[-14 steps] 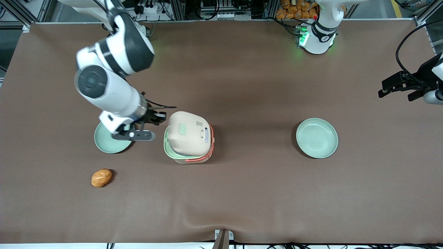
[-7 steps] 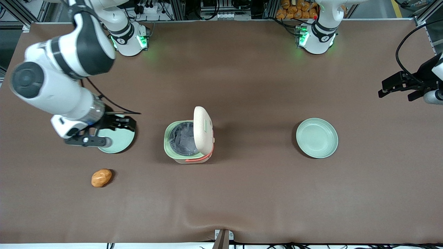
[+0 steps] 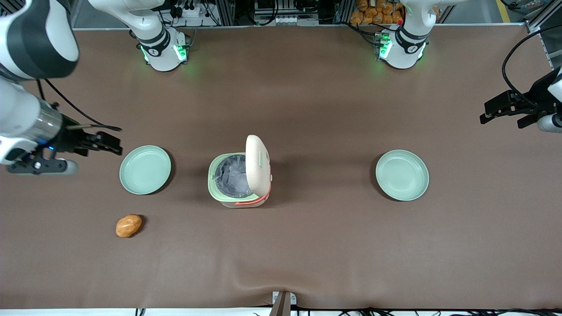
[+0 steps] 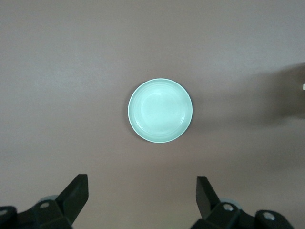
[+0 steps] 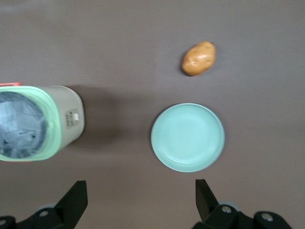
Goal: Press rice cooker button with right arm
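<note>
The rice cooker stands mid-table with its cream lid swung upright, showing the grey inner pot. In the right wrist view the cooker shows a small pale button on the wall that faces the gripper. The right arm is out at its own end of the table. Its gripper hangs open and empty, well apart from the cooker, with a green plate between them. The wrist view shows the gripper with its fingers spread wide over bare mat.
A pale green plate lies between gripper and cooker. A potato lies nearer the front camera than that plate. A second green plate lies toward the parked arm's end.
The right arm has pulled away from the cooker's side, past the plate, toward its own end of the table. The lid, closed earlier, now stands fully upright.
</note>
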`<act>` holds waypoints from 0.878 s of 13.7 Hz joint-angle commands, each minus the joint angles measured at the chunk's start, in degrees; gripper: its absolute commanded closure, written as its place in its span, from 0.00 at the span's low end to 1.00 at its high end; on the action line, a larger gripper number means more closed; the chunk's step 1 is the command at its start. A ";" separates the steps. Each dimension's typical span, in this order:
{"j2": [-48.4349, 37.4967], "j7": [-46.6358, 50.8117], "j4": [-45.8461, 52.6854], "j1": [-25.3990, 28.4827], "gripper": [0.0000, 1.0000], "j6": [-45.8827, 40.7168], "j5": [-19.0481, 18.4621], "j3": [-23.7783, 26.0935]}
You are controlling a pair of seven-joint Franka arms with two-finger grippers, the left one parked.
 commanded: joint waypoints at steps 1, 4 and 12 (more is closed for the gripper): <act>-4.43 -3.74 -2.99 -3.74 0.00 -1.11 -1.13 0.94; -7.95 -5.33 -5.01 -5.76 0.00 -2.51 -1.04 0.76; -11.82 -5.77 -2.30 -4.28 0.00 -12.96 -2.36 -3.81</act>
